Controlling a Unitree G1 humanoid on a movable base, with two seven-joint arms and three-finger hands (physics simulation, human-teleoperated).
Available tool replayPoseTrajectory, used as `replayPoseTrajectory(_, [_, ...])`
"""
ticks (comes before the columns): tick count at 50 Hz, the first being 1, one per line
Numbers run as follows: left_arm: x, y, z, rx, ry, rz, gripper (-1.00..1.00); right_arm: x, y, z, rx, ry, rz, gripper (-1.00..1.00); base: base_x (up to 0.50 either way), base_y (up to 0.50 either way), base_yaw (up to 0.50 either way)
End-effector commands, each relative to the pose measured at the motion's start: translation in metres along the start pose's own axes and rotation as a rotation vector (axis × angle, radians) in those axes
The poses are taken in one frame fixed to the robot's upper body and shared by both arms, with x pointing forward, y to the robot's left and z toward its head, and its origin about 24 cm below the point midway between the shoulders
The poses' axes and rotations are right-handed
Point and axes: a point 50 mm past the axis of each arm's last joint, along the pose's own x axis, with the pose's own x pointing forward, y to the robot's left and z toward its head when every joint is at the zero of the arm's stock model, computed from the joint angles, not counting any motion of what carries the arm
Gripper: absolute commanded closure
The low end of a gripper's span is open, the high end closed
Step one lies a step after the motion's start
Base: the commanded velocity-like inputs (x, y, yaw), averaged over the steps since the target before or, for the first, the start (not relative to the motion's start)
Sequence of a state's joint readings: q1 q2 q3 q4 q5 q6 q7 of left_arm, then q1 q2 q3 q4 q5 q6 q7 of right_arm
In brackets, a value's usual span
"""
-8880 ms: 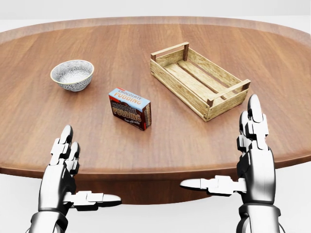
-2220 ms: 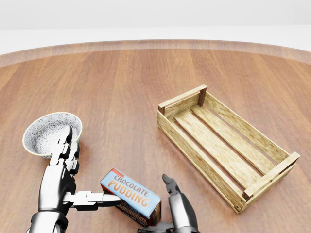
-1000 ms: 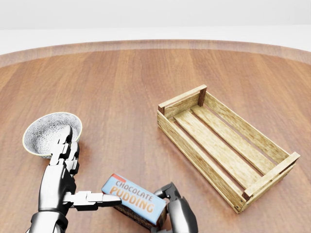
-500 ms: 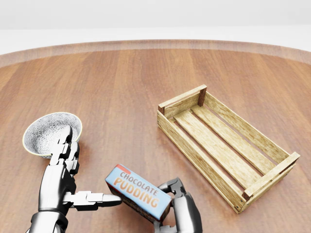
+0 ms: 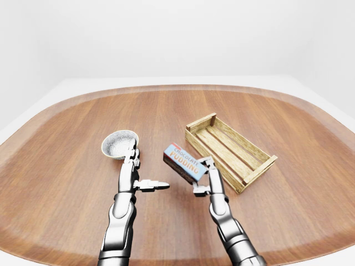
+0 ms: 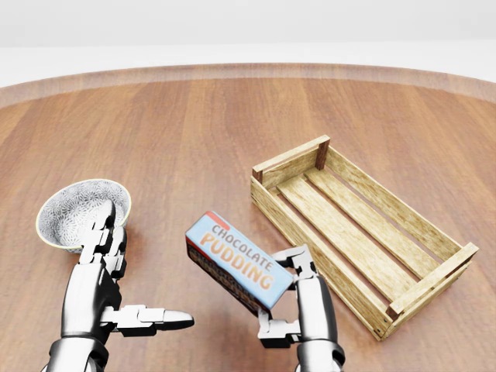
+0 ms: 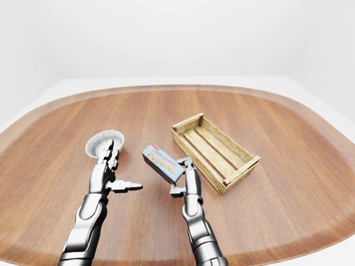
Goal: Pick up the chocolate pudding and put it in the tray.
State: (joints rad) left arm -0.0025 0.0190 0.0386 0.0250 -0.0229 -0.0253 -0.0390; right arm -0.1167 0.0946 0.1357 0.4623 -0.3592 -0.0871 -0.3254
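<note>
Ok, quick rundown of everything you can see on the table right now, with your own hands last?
chocolate pudding box: one, light blue top with orange lettering and dark sides, lifted off the table, tilted, left of the tray in the head view.
tray: one, pale slatted wood crate, nothing inside, right half of the head view.
bowl: one, white with grey pattern, left side.
table: one, brown wood, rounded edge.
left hand: silver, open, holding nothing, just below the bowl.
right hand: silver, fingers closed on the pudding box.
</note>
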Motion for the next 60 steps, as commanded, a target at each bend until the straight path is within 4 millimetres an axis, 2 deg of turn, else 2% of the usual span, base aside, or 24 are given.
replayPoseTrajectory(1, [0.0, 0.0, 0.0, 0.002, 0.006, -0.002, -1.0, 0.011, -0.013, 0.017, 0.059, -0.052, -0.029, 1.0, 0.0, 0.0, 0.0])
replayPoseTrajectory(3, [0.0, 0.0, 0.0, 0.002, 0.007, -0.002, -1.0, 0.012, -0.016, 0.031, 0.082, -0.111, -0.026, 1.0, 0.0, 0.0, 0.0])
replayPoseTrajectory(4, [0.0, 0.0, 0.0, 0.002, 0.006, -0.002, -1.0, 0.014, -0.015, 0.022, 0.064, -0.072, -0.027, 1.0, 0.0, 0.0, 0.0])
replayPoseTrajectory(6, [0.0, 0.0, 0.0, 0.002, 0.006, -0.002, -1.0, 0.015, -0.022, 0.042, 0.096, -0.157, -0.032, 1.0, 0.0, 0.0, 0.0])
replayPoseTrajectory(8, [0.0, 0.0, 0.0, 0.002, 0.006, -0.002, -1.0, 0.016, -0.026, 0.05, 0.107, -0.189, -0.037, 1.0, 0.0, 0.0, 0.0])
replayPoseTrajectory(9, [0.0, 0.0, 0.0, 0.002, 0.006, -0.002, -1.0, 0.016, -0.028, 0.053, 0.106, -0.2, -0.041, 1.0, 0.0, 0.0, 0.0])
replayPoseTrajectory(10, [0.0, 0.0, 0.0, 0.002, 0.006, -0.002, -1.0, 0.02, -0.027, 0.044, 0.09, -0.163, -0.046, 1.0, 0.0, 0.0, 0.0])
replayPoseTrajectory(12, [0.0, 0.0, 0.0, 0.002, 0.006, -0.002, -1.0, 0.02, -0.032, 0.058, 0.108, -0.218, -0.05, 1.0, 0.0, 0.0, 0.0])
replayPoseTrajectory(19, [0.0, 0.0, 0.0, 0.002, 0.007, -0.002, -1.0, 0.031, -0.046, 0.071, 0.1, -0.265, -0.083, 1.0, 0.0, 0.0, 0.0])
replayPoseTrajectory(20, [0.0, 0.0, 0.0, 0.002, 0.007, -0.002, -1.0, 0.035, -0.046, 0.062, 0.086, -0.224, -0.088, 1.0, 0.0, 0.0, 0.0])
replayPoseTrajectory(21, [0.0, 0.0, 0.0, 0.002, 0.007, -0.002, -1.0, 0.037, -0.047, 0.062, 0.084, -0.218, -0.09, 1.0, 0.0, 0.0, 0.0])
replayPoseTrajectory(22, [0.0, 0.0, 0.0, 0.002, 0.006, -0.002, -1.0, 0.037, -0.052, 0.077, 0.093, -0.279, -0.097, 1.0, 0.0, 0.0, 0.0])
replayPoseTrajectory(26, [0.0, 0.0, 0.0, 0.002, 0.006, -0.002, -1.0, 0.049, -0.064, 0.089, 0.079, -0.31, -0.125, 1.0, 0.0, 0.0, 0.0])
replayPoseTrajectory(27, [0.0, 0.0, 0.0, 0.002, 0.007, -0.002, -1.0, 0.053, -0.067, 0.089, 0.071, -0.303, -0.134, 1.0, 0.0, 0.0, 0.0])
replayPoseTrajectory(28, [0.0, 0.0, 0.0, 0.002, 0.006, -0.002, -1.0, 0.057, -0.067, 0.08, 0.059, -0.258, -0.139, 1.0, 0.0, 0.0, 0.0])
replayPoseTrajectory(31, [0.0, 0.0, 0.0, 0.002, 0.006, -0.002, -1.0, 0.068, -0.076, 0.086, 0.056, -0.254, -0.155, 1.0, 0.0, 0.0, 0.0])
replayPoseTrajectory(32, [0.0, 0.0, 0.0, 0.002, 0.006, -0.002, -1.0, 0.072, -0.076, 0.075, 0.043, -0.201, -0.158, 1.0, 0.0, 0.0, 0.0])
replayPoseTrajectory(35, [0.0, 0.0, 0.0, 0.002, 0.007, -0.002, -1.0, 0.079, -0.084, 0.086, 0.028, -0.225, -0.174, 1.0, 0.0, 0.0, 0.0])
replayPoseTrajectory(37, [0.0, 0.0, 0.0, 0.002, 0.007, -0.002, -1.0, 0.084, -0.089, 0.083, 0.019, -0.196, -0.182, 1.0, 0.0, 0.0, 0.0])
replayPoseTrajectory(39, [0.0, 0.0, 0.0, 0.002, 0.007, -0.002, -1.0, 0.091, -0.097, 0.092, 0.056, -0.204, -0.175, 1.0, 0.0, 0.0, 0.0])
replayPoseTrajectory(45, [0.0, 0.0, 0.0, 0.002, 0.007, -0.001, -1.0, 0.108, -0.113, 0.091, 0.032, -0.125, -0.214, 1.0, 0.0, 0.0, 0.0])
replayPoseTrajectory(52, [0.0, 0.0, 0.0, 0.002, 0.006, -0.002, -1.0, 0.118, -0.129, 0.087, 0.0, -0.036, -0.256, 1.0, 0.0, 0.0, 0.0])
replayPoseTrajectory(55, [0.0, 0.0, 0.0, 0.002, 0.007, -0.002, -1.0, 0.119, -0.136, 0.077, -0.009, 0.018, -0.28, 1.0, 0.0, 0.0, 0.0])
replayPoseTrajectory(60, [0.0, 0.0, 0.0, 0.002, 0.006, -0.002, -1.0, 0.121, -0.152, 0.076, -0.018, 0.048, -0.325, 1.0, 0.0, 0.0, 0.0])
